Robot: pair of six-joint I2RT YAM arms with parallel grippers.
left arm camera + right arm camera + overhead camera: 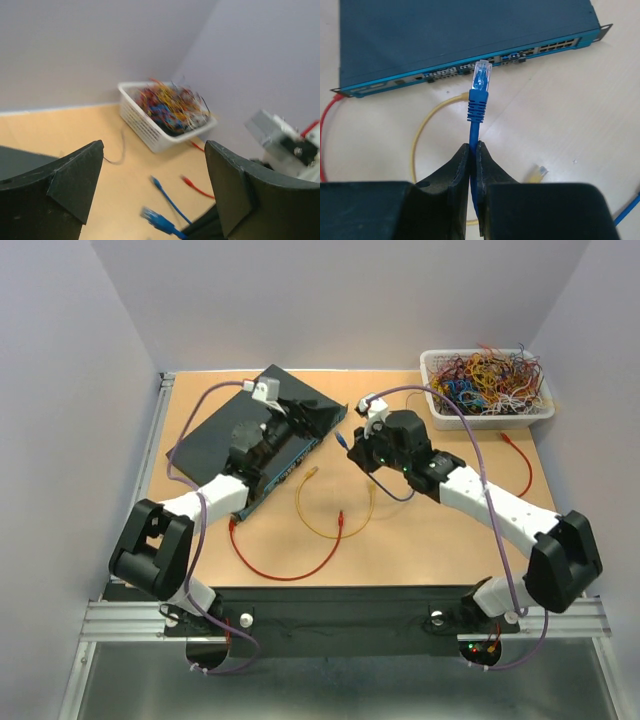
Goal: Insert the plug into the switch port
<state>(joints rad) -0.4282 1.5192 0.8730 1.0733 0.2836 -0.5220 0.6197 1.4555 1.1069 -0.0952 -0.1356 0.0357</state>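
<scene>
Plug: the clear plug (482, 75) on the blue cord (472, 127) stands upright at the centre of the right wrist view. Its tip is well above the ports and not yet in 1.
Right tool: your right tool (474, 149) is pinched tight on the blue cord below the boot, not on the plug itself. That leaves the plug's nose free to enter a socket, though I judge the cord may flex when you push.
Ports: the ports (470, 70) run along the teal front edge of the switch (445, 35). The plug lines up near the middle of the row; which socket you are aiming at cannot be told.
Switch: it lies flat and angled at the upper left of the top view, front face turned toward the right arm, so the plug can go straight in.
Left tool: your left tool (154, 150) is wide, with nothing between its fingers. In the top view it sits over the switch, probably to take the plug from your right tool. It does not touch the switch.
Loose cords: a yellow cord (417, 135) and a red cord (324, 130) lie on the bench (580, 110) before the ports. The yellow loop passes under the plug, so keep the plug raised.
Basket: the basket (145, 130) sits at the upper right of the top view, well apart.
</scene>
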